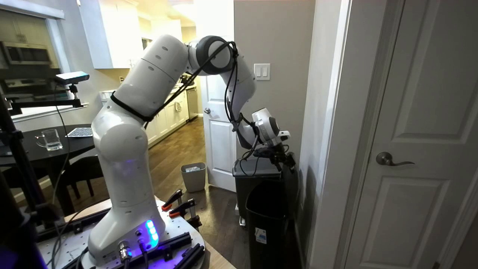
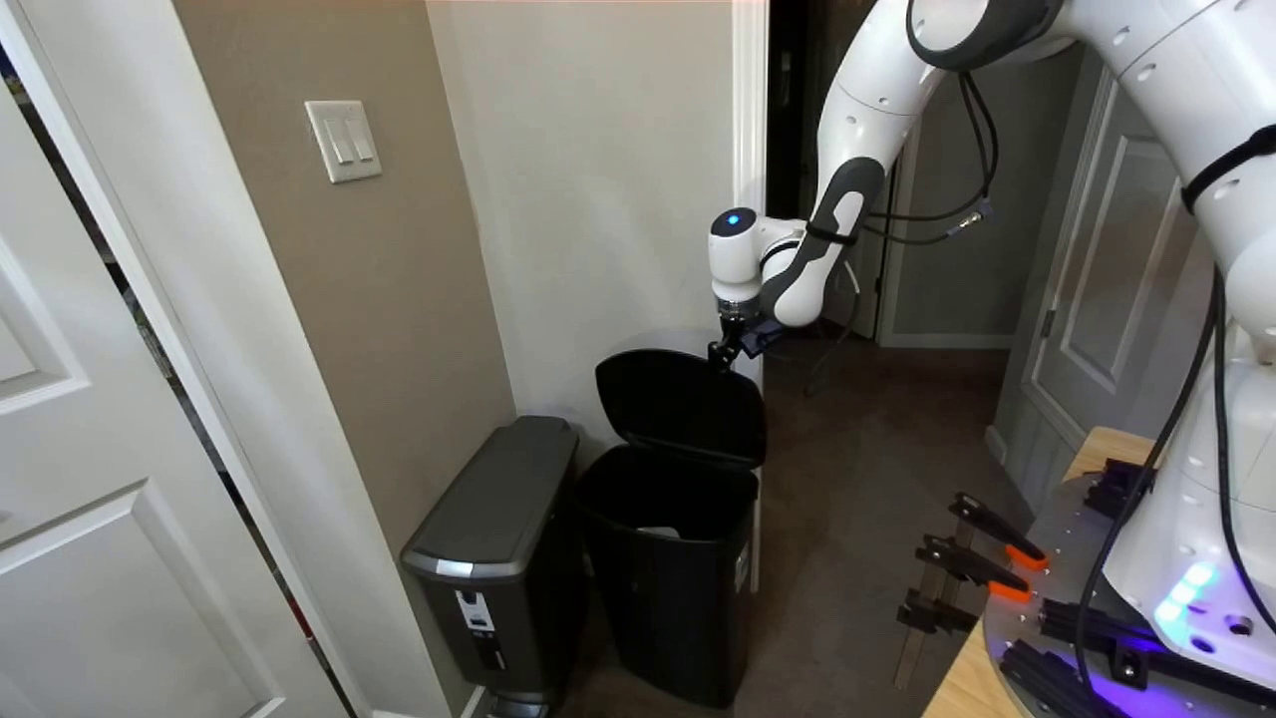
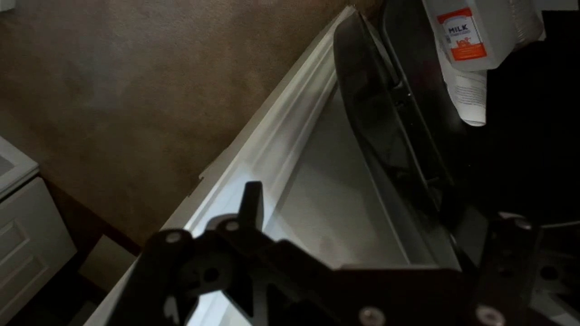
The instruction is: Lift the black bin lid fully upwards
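The black bin lid (image 2: 680, 411) stands raised on its hinge, tilted steeply toward the wall behind the tall black bin (image 2: 666, 598). In the wrist view the lid (image 3: 369, 95) shows as a dark curved panel beside the bin's opening. My gripper (image 2: 726, 351) is at the lid's upper right edge; it also shows in an exterior view (image 1: 284, 161) above the bins. In the wrist view the fingers of the gripper (image 3: 383, 201) are wide apart, with part of the lid showing between them. Whether a finger touches the lid cannot be told.
A smaller grey lidded container (image 2: 498, 494) stands beside the bin. A milk jug (image 3: 476, 36) and paper (image 3: 469, 97) lie inside the bin. The wall (image 2: 618, 199) is close behind. Clamps (image 2: 982, 558) stick out from the robot's table edge.
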Action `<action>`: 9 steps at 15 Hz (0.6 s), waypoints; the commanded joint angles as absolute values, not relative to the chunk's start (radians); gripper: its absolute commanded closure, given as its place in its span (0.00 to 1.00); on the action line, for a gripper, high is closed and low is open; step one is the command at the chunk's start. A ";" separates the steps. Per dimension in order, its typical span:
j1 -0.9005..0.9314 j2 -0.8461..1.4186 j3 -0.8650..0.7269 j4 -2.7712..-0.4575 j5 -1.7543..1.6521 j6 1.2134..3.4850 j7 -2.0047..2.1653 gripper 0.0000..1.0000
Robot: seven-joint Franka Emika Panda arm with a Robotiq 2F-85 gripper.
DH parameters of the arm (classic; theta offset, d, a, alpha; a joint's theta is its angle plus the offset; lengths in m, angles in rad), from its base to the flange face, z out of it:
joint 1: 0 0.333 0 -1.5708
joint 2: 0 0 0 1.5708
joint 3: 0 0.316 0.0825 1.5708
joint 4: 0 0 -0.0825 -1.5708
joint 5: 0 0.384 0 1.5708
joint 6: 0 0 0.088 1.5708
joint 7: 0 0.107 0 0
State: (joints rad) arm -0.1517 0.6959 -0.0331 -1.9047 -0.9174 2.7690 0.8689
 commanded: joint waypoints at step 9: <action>-0.081 0.753 -0.140 -1.887 -0.364 2.857 0.433 0.00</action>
State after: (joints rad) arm -0.1197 0.7308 -0.1118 -1.8994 -0.4957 2.8344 0.5521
